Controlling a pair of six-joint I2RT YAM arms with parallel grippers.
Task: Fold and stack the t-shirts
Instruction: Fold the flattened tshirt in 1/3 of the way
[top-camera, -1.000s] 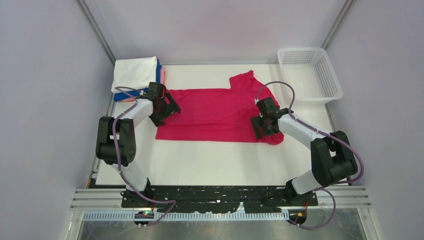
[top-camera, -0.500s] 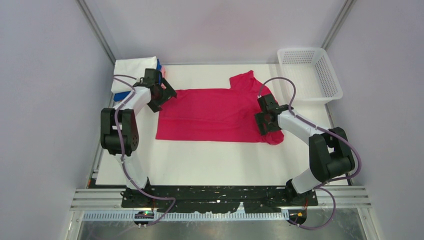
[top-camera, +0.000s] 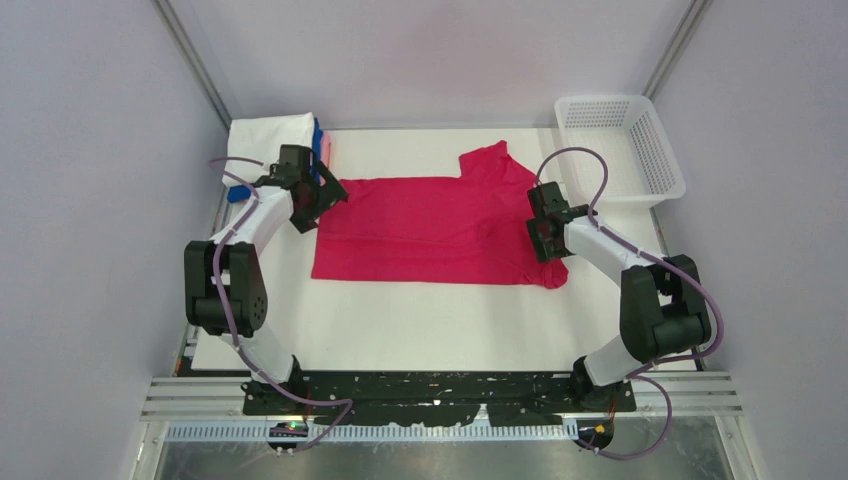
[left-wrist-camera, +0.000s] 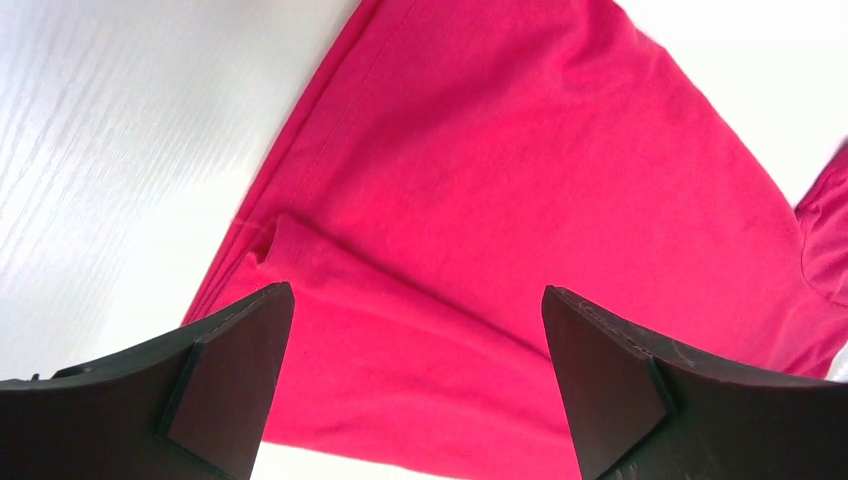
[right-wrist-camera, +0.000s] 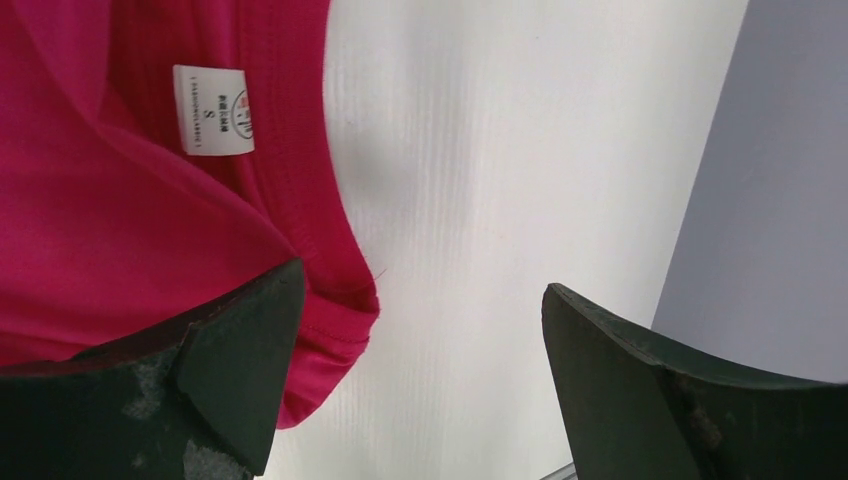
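Item: magenta-red soft cloth short-sleeved t-shirt (top-camera: 430, 230) — flat on white table (top-camera: 400, 330), long axis crosswise between both pincers. Hem corner just under left gripper (top-camera: 318, 192), jaws spread, empty. Collar edge with white neck label (right-wrist-camera: 212, 110) partly under right gripper (top-camera: 545, 228) — jaws spread, empty.

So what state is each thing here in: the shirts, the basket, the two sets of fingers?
Red shirt, partly folded, one sleeve sticking out, not stacked.
Stack, folded shirts, white on top.
Basket, upright, nothing in it.
Left fingers, open, over the shirt's hem end.
Right fingers, open, at its collar end.
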